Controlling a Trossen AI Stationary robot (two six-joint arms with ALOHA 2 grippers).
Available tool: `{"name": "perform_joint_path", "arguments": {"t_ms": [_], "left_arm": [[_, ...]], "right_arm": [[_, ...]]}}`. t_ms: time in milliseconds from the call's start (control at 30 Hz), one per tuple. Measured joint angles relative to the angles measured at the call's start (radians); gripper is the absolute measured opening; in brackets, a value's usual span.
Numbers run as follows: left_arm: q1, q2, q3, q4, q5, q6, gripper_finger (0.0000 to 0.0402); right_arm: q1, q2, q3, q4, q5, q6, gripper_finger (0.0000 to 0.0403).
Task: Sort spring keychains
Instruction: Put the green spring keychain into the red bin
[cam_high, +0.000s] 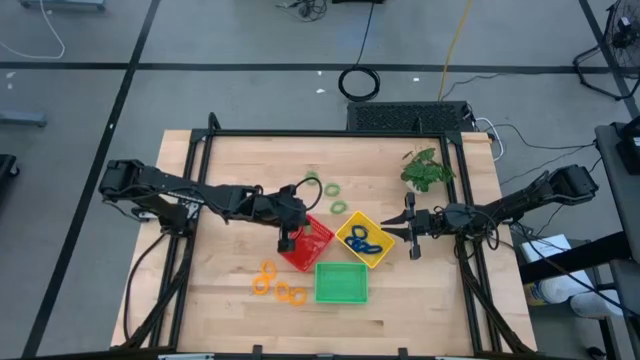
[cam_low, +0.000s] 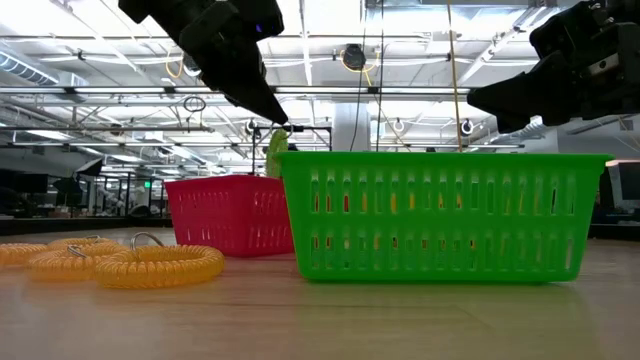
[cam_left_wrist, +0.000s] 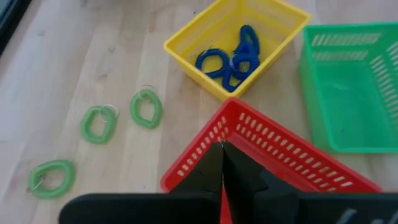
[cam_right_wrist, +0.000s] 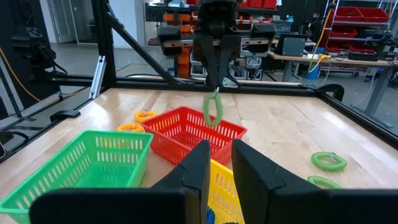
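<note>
My left gripper (cam_high: 289, 237) hangs over the red tray (cam_high: 312, 245), shut on a green spring keychain (cam_right_wrist: 212, 110). Its own fingers hide the keychain in the left wrist view. Three more green keychains (cam_left_wrist: 147, 107) (cam_left_wrist: 98, 123) (cam_left_wrist: 52, 178) lie flat on the table beyond the red tray. Orange keychains (cam_high: 265, 272) lie near the table's front, left of the green tray (cam_high: 341, 283). Blue keychains (cam_left_wrist: 231, 57) lie in the yellow tray (cam_high: 381, 251). My right gripper (cam_high: 409, 232) is open and waits beside the yellow tray's right side, holding nothing. My left gripper pinches the green keychain by its top end (cam_right_wrist: 215, 92) between the two fingertips (cam_right_wrist: 217, 79). The fingers come from above, pointing down. The keychain is lifted clear and hangs upright below the fingers, above the red tray's inside.
A leafy green plant (cam_high: 427, 168) stands at the table's far right. The three trays crowd the middle, corner to corner. Bare wood (cam_high: 225, 180) lies on the left and along the near edge. A dark frame (cam_high: 330, 132) borders the table's far edge.
</note>
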Motion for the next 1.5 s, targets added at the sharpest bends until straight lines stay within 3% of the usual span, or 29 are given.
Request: {"name": "perform_joint_path", "arguments": {"t_ms": [700,1100,1500], "left_arm": [[0.0,-0.001,0.0,0.003,0.011,-0.003,0.0006],[0.0,-0.001,0.0,0.003,0.011,-0.013,0.0059],[0.0,-0.001,0.0,0.003,0.011,-0.025,0.0067]], "right_arm": [[0.0,0.0,0.0,0.0,0.0,0.0,0.0057],[0.0,0.0,0.0,0.0,0.0,0.0,0.0057],[0.0,0.0,0.0,0.0,0.0,0.0,0.0057]]}}
